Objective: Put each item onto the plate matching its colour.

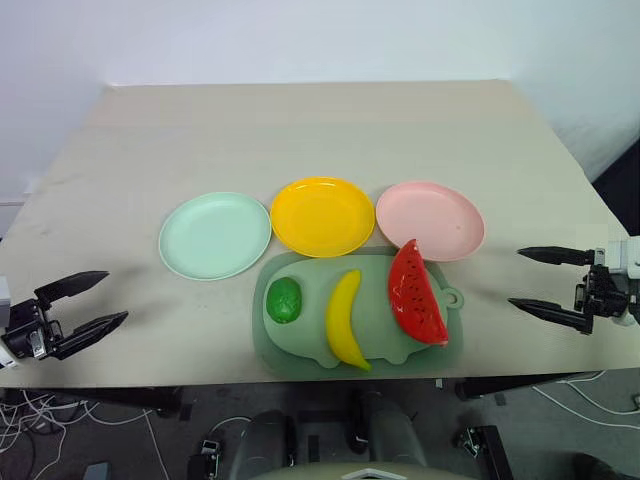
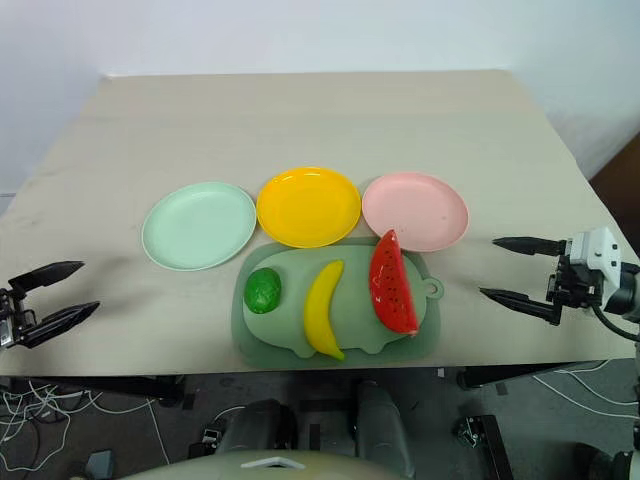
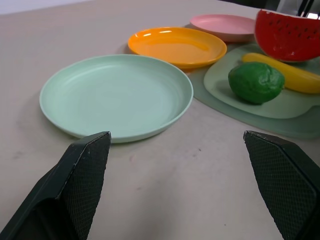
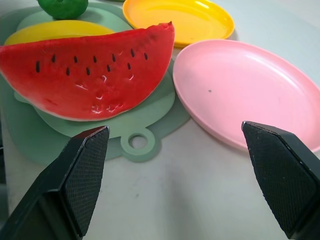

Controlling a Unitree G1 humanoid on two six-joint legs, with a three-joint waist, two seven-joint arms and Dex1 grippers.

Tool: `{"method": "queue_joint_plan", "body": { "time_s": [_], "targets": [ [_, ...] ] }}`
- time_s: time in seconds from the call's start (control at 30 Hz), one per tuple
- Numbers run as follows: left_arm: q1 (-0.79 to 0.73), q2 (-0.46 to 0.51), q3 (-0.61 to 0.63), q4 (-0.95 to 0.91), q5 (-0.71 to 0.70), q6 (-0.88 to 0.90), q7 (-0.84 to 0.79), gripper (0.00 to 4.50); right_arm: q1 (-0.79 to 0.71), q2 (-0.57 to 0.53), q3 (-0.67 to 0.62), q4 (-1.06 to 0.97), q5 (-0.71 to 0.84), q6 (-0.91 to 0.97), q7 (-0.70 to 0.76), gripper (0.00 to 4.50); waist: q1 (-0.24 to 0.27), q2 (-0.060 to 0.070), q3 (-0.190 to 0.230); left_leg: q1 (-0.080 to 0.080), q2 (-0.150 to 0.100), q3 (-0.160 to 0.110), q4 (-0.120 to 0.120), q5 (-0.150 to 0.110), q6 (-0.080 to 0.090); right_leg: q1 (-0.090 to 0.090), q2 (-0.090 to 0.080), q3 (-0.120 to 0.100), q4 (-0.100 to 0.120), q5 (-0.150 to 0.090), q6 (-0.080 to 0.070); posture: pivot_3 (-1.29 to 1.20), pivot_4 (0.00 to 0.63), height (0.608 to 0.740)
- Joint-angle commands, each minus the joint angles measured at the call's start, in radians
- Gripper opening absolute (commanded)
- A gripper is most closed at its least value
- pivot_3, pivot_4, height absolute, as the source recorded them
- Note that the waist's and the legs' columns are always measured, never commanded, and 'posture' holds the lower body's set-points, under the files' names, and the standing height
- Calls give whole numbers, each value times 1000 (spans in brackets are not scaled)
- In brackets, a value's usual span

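Three plates stand in a row on the table: mint green plate, yellow plate, pink plate. In front of them, on a dull-green mat, lie a dark-green bumpy fruit, a yellow banana and a red watermelon slice. My left gripper stands open at the table's left front, apart from everything. At the right front, my right gripper is open too, with nothing between its fingers. Both point inward toward the mat.
The table's front edge runs just below the mat and both grippers. Cables lie on the floor at the left. A wide bare stretch of tabletop lies behind the plates.
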Motion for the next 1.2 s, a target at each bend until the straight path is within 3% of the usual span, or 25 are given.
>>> {"method": "queue_joint_plan", "body": {
  "time_s": [0.03, 0.43, 1.2],
  "targets": [
    [-35, -2, -8, 38, 8, -31, -12, 4466, 10, -17, -46, -49, 32, 9, -6, 4500, 0, 0, 0, 0, 0, 0, 0, 0, 0, 0, 0, 0, 0, 0, 0, 0, 150, 736],
    [-129, -7, -40, 145, 25, -94, -63, 4466, 107, 9, -98, -196, 83, 80, -73, 4500, 0, 0, 0, 0, 0, 1, 0, 0, 0, 0, 0, 0, 0, 0, 0, 0, 150, 736],
    [-209, -60, -74, 10, -26, -11, -1, 4466, 33, 42, -73, -261, 142, 180, -124, 4500, 0, 0, 0, 0, -2, 1, 0, 0, -1, 1, 0, 0, 1, 2, 3, 0, 150, 736]
  ]
}}
